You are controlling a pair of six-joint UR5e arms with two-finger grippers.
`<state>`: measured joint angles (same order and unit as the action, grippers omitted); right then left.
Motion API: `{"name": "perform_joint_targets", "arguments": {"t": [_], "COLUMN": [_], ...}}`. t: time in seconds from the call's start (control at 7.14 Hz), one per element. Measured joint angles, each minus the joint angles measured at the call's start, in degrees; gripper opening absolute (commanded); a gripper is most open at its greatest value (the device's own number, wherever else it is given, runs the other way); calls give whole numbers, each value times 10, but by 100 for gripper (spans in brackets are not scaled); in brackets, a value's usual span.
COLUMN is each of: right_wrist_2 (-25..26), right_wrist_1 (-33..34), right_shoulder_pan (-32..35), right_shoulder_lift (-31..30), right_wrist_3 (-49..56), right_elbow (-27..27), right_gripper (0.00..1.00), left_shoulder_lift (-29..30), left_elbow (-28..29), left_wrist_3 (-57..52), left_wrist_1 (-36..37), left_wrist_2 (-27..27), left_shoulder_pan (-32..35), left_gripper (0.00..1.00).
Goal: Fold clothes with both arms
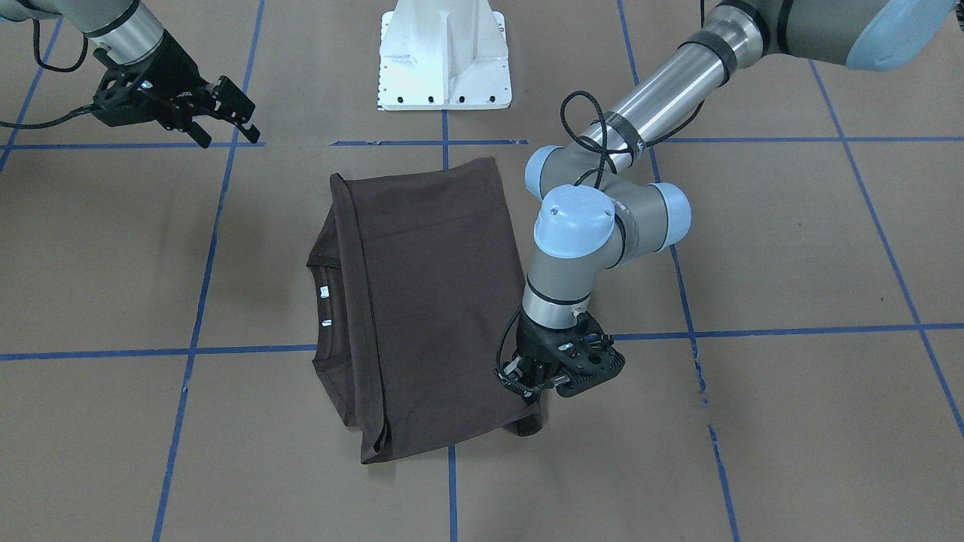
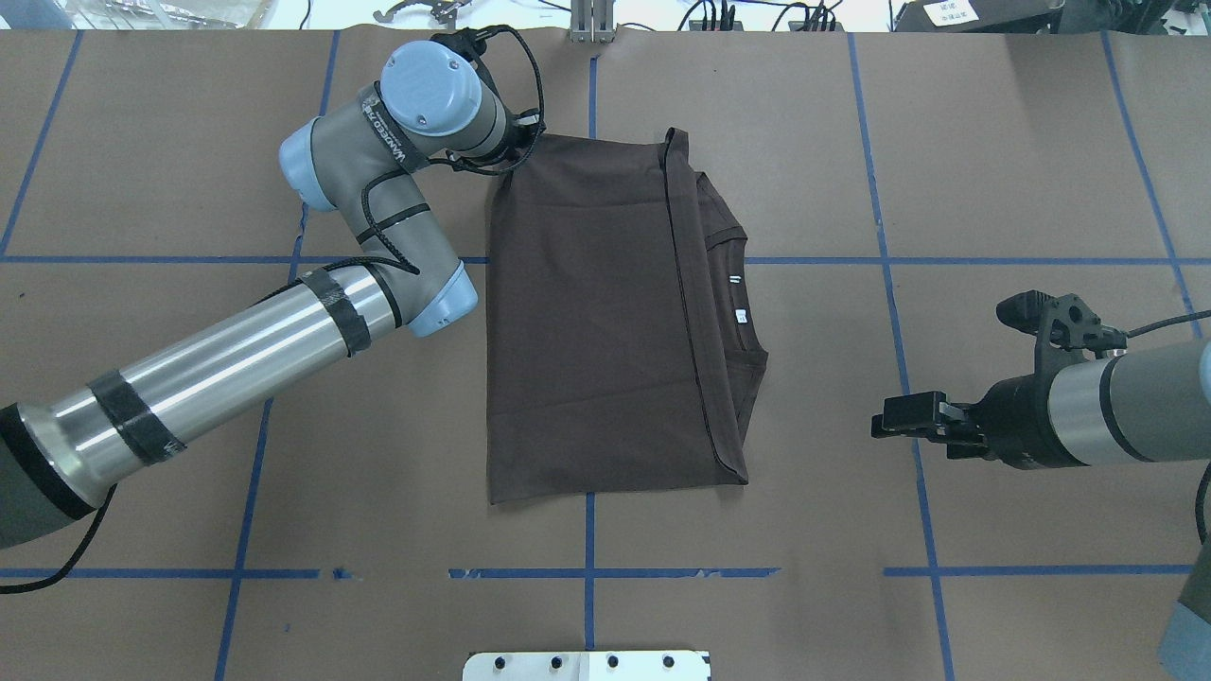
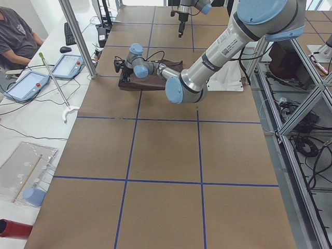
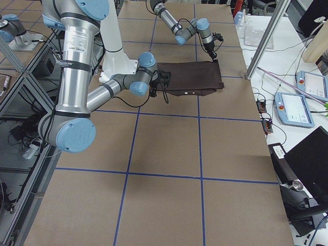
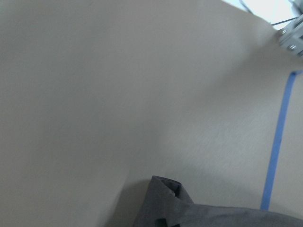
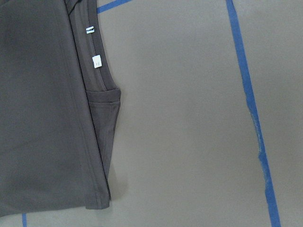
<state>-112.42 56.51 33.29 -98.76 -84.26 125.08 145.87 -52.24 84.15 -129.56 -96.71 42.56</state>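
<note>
- Slanted down onto far corner of T-shirt, robot's-left side: left gripper (image 1: 541,385). Fingertips hidden under wrist body in front & overhead views, absent from own wrist cam. Pressed together; cannot tell for sure whether nipping cloth.
- Bunched corner (image 5: 165,198): small roll, seemingly raised a little off surface; blue tape line (image 5: 277,142) near.
- T-shirt (image 2: 596,322): mid-table, already doubled over lengthwise, top layer smooth. Collar & white neck tag (image 2: 743,315) exposed along edge on robot's right.
- Step in hand, prob.: pulling that corner out to lay shirt flat, then letting go.
- Doing it well, est.: pinch all plies at corner, not top ply only. Flatten roll or grip past it. Confirm hold before pulling. Pull low, travel square to folded edge so layers don't slide.
- Right gripper (image 1: 226,134): fingers spread, holding nothing, apart from shirt on robot's right. Likely wanted on a second corner for next fold; one-sided lift prob. skews stack.
- Table (image 2: 993,142): brown paper w/ tape grid. Usable as alignment ref for laying edge down straight.
</note>
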Motion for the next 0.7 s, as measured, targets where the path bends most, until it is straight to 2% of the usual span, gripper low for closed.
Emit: {"name": "perform_joint_targets", "arguments": {"t": [0.14, 0.56, 0.7], "right_wrist_2": [1, 1, 1], "right_wrist_1": [0, 0, 1], "right_shoulder_pan": [0, -1, 0], "right_shoulder_lift": [0, 2, 6], "right_wrist_3": [0, 0, 1], "right_elbow": [-1, -5, -10], "right_gripper": [100, 100, 100], "left_shoulder_lift": [8, 13, 13], "left_elbow": [21, 28, 17], "left_wrist_3": [-15, -46, -58], "left_wrist_1": [-23, -41, -37], "left_wrist_2": [8, 37, 22], "left_shoulder_pan": [0, 8, 21], "left_gripper": [99, 100, 100]}}
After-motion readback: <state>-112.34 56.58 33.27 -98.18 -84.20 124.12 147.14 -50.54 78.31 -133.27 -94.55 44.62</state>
